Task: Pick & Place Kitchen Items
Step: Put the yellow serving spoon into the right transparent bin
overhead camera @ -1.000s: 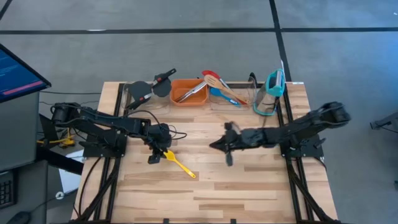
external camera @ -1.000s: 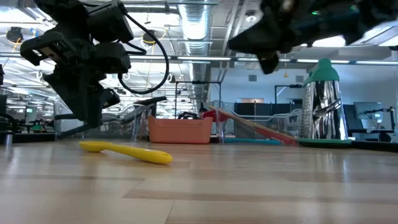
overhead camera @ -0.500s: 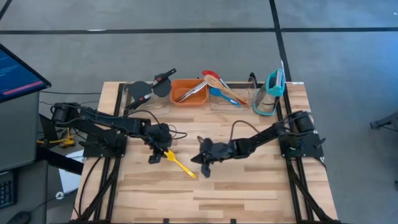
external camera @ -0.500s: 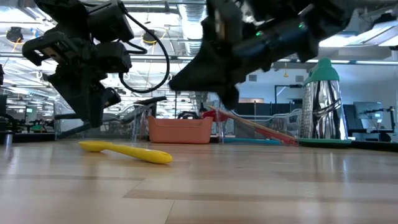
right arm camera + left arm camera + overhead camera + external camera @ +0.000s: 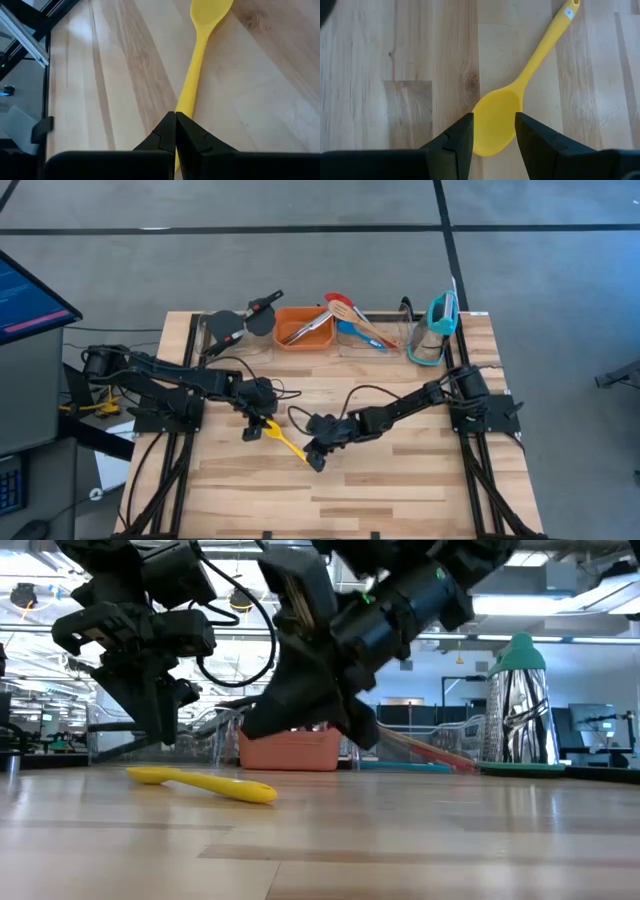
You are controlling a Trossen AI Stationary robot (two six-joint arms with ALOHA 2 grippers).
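My left claw [image 5: 493, 131] hangs half-wide over the bowl of the long yellow plastic spoon [image 5: 287, 442], which lies flat on the wooden slatted surface [image 5: 400, 490]. My right claw [image 5: 175, 131] is pinched tight with nothing in it, low over the handle end. To grip well I judge I should open the right one before it drops astride the handle. The two claws crowd each other at the spoon; the orange rectangular bin [image 5: 305, 337] with other utensils sits well apart
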